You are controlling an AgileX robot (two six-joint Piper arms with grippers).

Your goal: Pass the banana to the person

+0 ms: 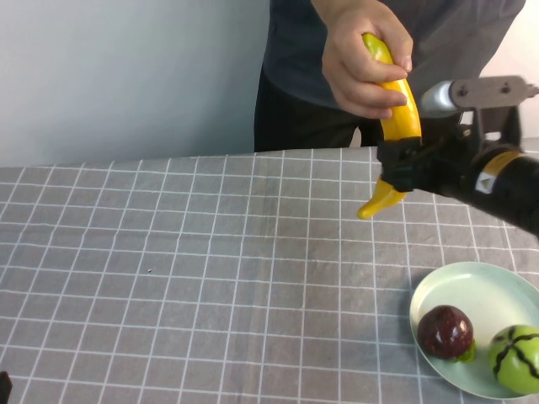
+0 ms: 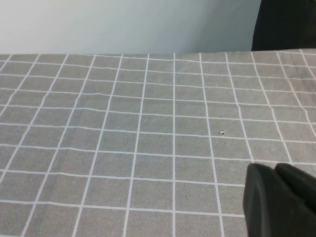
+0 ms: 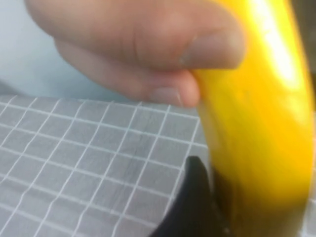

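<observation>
The bright-yellow banana (image 1: 402,114) is held upright above the far right of the table. My right gripper (image 1: 397,166) is shut on its lower part, and the tip pokes out below. The person (image 1: 459,38), in a dark grey T-shirt, stands behind the table, and their bare hand (image 1: 364,61) is wrapped round the banana's upper end. In the right wrist view the banana (image 3: 261,123) fills the right side, with the hand (image 3: 138,44) above it and one black finger (image 3: 195,197) against it. My left gripper (image 2: 279,197) is shut and empty, low over the cloth.
A pale green plate (image 1: 488,295) at the near right holds a dark red round fruit (image 1: 445,332) and a green striped round fruit (image 1: 518,358). A grey checked cloth (image 1: 210,252) covers the table. A white wall stands behind.
</observation>
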